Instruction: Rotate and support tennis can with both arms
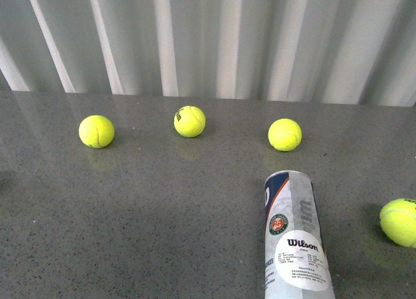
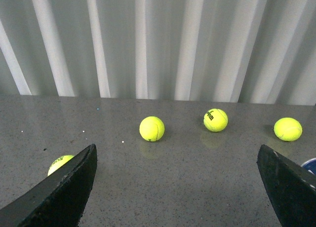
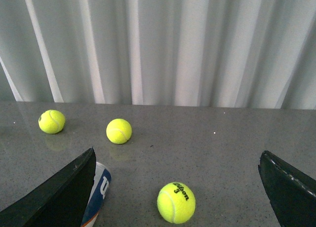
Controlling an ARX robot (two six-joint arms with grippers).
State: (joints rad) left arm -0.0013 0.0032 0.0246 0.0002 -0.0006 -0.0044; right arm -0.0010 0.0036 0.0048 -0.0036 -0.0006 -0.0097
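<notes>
One tennis can [image 1: 296, 240], five tennis balls [image 1: 96, 130]; left pincer [image 2: 177, 154] and right pincer [image 3: 177, 155] wide, empty

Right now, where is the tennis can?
In the front view the tennis can lies on its side on the table, near and right of centre, in front of the rightmost back ball, another ball to its right.

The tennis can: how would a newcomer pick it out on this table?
Look at the grey table before the white curtain, toward its near right side. The tennis can lies there on its side. It is the only long tube, with a white Wilson label; its neighbours are round yellow-green balls.
</notes>
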